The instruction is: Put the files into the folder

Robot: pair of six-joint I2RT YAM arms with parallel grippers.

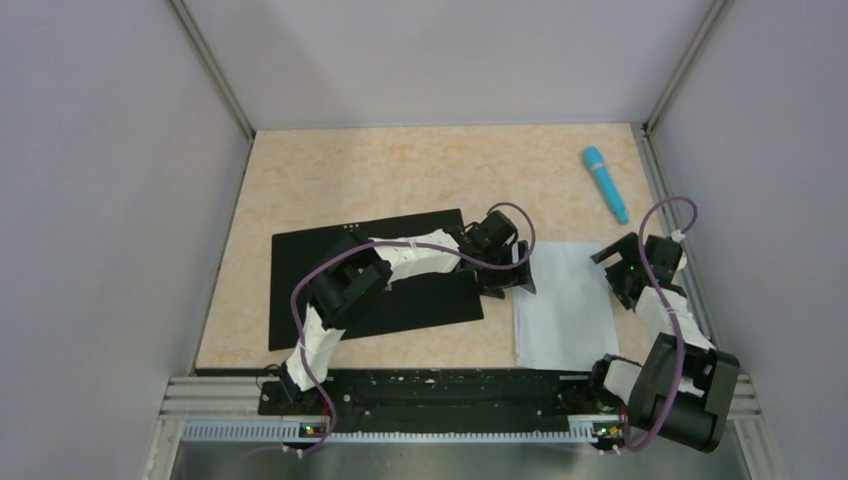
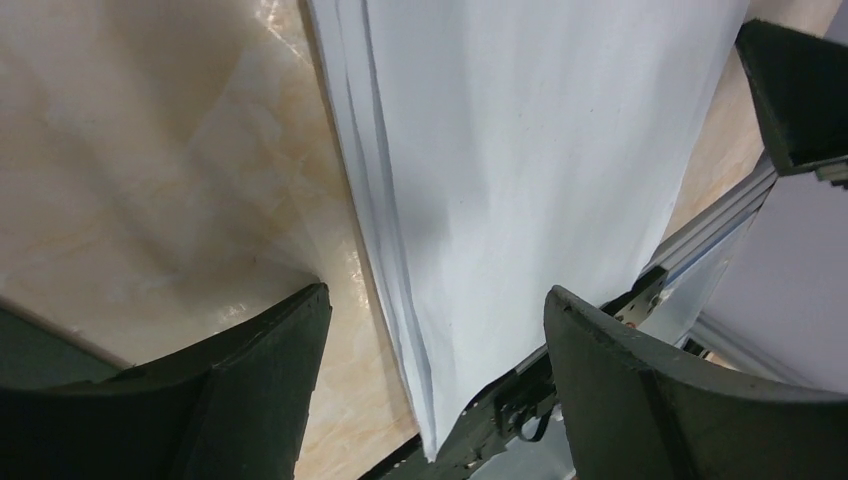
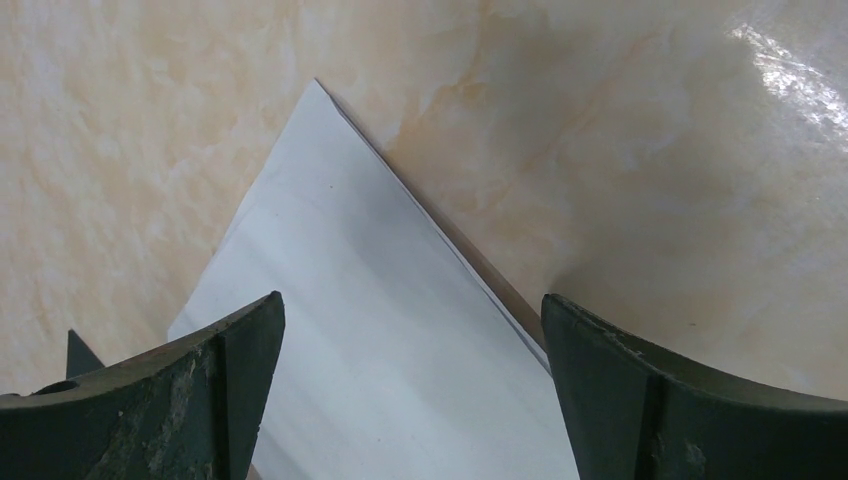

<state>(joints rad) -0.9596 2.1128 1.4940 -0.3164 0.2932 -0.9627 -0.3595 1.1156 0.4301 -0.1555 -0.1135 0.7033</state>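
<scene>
The files (image 1: 565, 305) are a stack of white sheets lying flat on the table at the right. The folder (image 1: 400, 300) lies open to their left, black inside facing up, with my left arm reaching across it. My left gripper (image 1: 518, 272) is open at the stack's left edge. In the left wrist view that edge of the files (image 2: 520, 180) runs between the spread fingers (image 2: 260, 380) of the left gripper (image 2: 435, 330). My right gripper (image 1: 617, 272) is open at the stack's far right corner. The right wrist view shows the files (image 3: 380, 330) under the open right gripper (image 3: 412, 330).
A light blue pen-like tube (image 1: 605, 183) lies at the back right near the wall. Grey walls enclose the beige table (image 1: 400, 170) on three sides. The black rail (image 1: 430, 390) with the arm bases runs along the near edge.
</scene>
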